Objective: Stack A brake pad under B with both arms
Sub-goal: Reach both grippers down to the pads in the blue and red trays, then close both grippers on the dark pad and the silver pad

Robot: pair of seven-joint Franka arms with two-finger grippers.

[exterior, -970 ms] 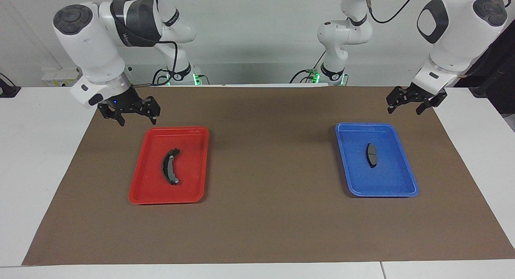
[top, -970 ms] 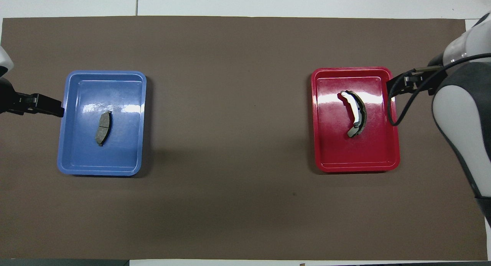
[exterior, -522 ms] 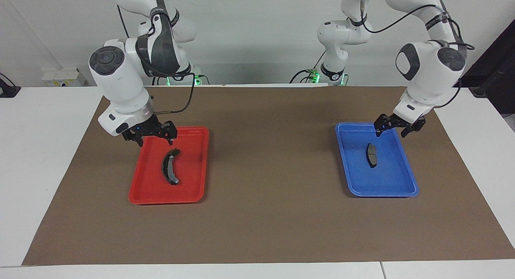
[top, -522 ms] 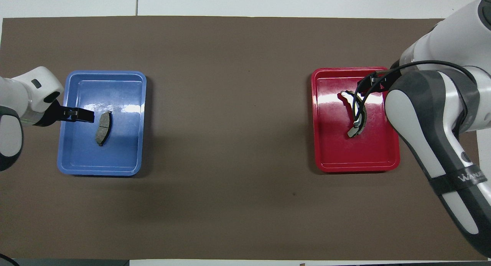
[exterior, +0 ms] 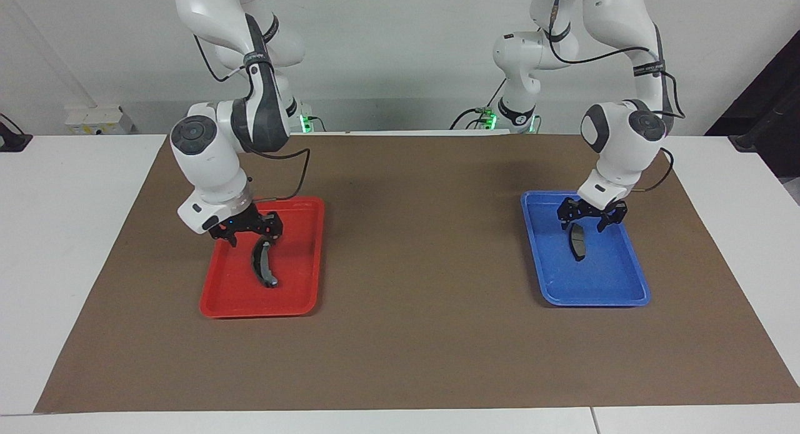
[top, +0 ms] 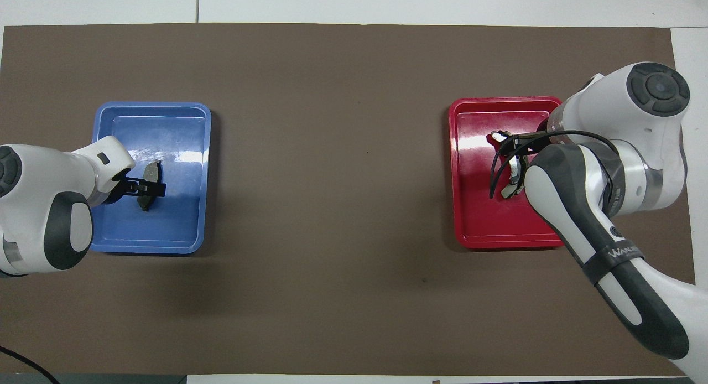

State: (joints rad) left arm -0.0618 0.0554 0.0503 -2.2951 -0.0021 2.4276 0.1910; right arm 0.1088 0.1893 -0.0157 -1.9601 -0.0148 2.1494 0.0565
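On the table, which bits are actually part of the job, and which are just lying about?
Part of the job:
- short pad, in the blue tray
- long pad, in the red tray
- left end effector, over the short pad
- right end effector, over the long pad

Just there:
- brown mat

Red tray (exterior: pixel 306 259), blue tray (exterior: pixel 615 284) (brown mat (exterior: pixel 412 346))

Both arms bent low, grippers pointing down.
The left gripper (exterior: pixel 591 220) hangs at the end of a folded arm, jaws spread apart. The right gripper (exterior: pixel 248 233) is lowered likewise, wrist upright, jaws apart, a cable looping from its wrist.
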